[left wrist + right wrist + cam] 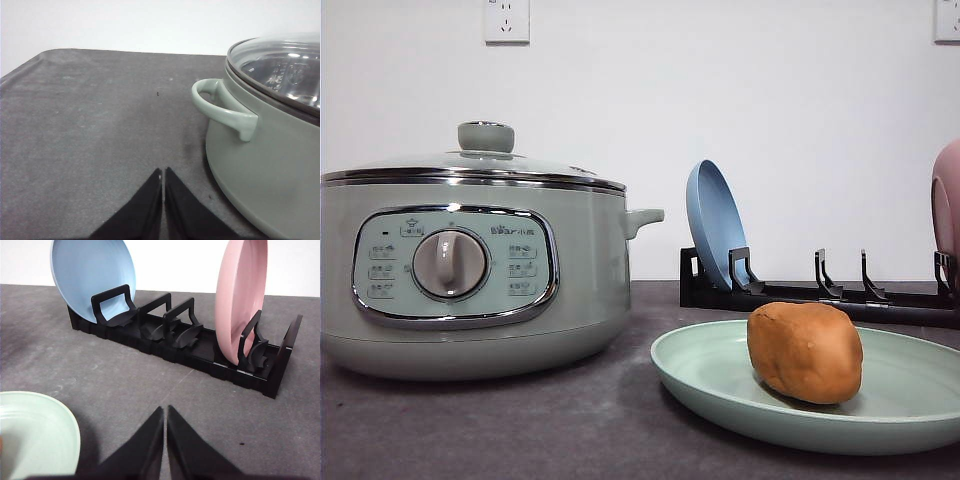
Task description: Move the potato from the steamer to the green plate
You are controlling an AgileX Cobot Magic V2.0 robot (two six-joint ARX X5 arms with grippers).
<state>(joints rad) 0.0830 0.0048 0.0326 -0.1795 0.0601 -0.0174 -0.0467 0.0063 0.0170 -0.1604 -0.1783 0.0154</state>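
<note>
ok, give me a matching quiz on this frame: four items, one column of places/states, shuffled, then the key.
Items:
1. potato
2. glass lid
3. blue plate
4. left pincer

Places/states:
A. standing on edge in the black rack
B. shut, over bare table beside the steamer
C. lying on the green plate
D. closed on the steamer

Pairs: 1-C, 2-D, 3-A, 4-B

Steamer [470, 270] cut by left frame edge, panel labels too small to read. Green plate [720, 385] and pink plate [947, 200] cropped at right in front view. Rack [820, 295] partly behind potato [806, 352].
</note>
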